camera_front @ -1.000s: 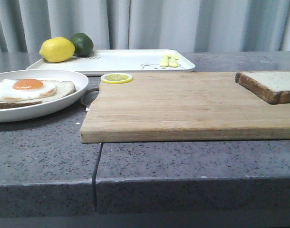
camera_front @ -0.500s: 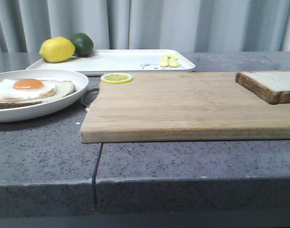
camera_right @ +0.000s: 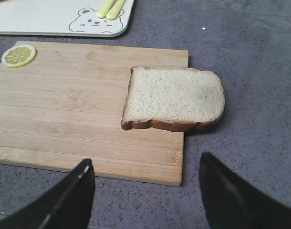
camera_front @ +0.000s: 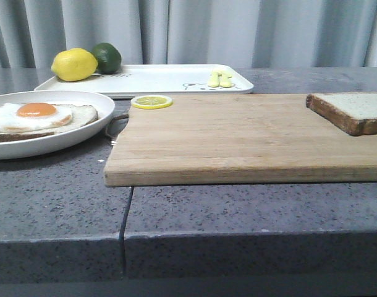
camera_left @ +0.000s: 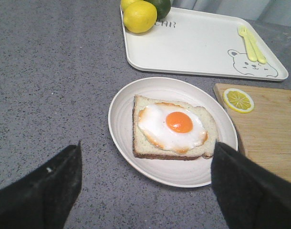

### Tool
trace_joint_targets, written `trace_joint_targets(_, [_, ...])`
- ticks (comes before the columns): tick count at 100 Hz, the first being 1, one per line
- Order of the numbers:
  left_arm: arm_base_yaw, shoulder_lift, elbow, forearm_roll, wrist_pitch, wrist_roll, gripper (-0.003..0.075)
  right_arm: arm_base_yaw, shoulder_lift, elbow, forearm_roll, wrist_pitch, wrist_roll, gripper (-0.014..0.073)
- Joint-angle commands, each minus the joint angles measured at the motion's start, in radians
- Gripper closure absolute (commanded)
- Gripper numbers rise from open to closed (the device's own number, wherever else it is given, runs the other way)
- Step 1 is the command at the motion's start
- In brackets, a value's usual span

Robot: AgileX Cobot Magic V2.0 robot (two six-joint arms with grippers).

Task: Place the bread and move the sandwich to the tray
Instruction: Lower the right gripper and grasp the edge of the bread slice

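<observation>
The left gripper (camera_left: pixel 145 188) hangs with jaws spread wide over the grey countertop (camera_left: pixel 50 86). Just ahead of its fingertips sits a round white plate (camera_left: pixel 121 119) holding an egg-topped bread slice (camera_left: pixel 171 128); farther beyond lies the white tray (camera_left: pixel 193 47), with a lemon (camera_left: pixel 140 16) at its far corner. The right gripper (camera_right: pixel 145 191) is likewise spread apart, and the bread (camera_right: pixel 174 98) lies just ahead of it, overhanging the wooden cutting board (camera_right: pixel 64 109) edge.
</observation>
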Motion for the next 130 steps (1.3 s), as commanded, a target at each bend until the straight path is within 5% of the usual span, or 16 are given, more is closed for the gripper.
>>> trace_joint_targets(1, [-0.005, 0.013, -0.033, -0.012, -0.069, -0.009, 0.0195, -0.008, 0.013, -0.033, 0.010, -0.068, -0.001, 0.0113])
trace_joint_targets(58, [-0.005, 0.013, -0.033, -0.012, -0.069, -0.009, 0.0195, -0.011, 0.049, -0.033, 0.109, -0.109, -0.019, 0.0115])
trace_joint_targets(76, [-0.005, 0.013, -0.033, -0.012, -0.069, -0.009, 0.0195, -0.090, 0.119, -0.033, 0.154, -0.127, -0.075, 0.0115])
trace_joint_targets(130, [-0.005, 0.013, -0.033, -0.012, -0.069, -0.009, 0.0195, -0.478, 0.349, -0.033, 0.752, -0.147, -0.560, 0.0115])
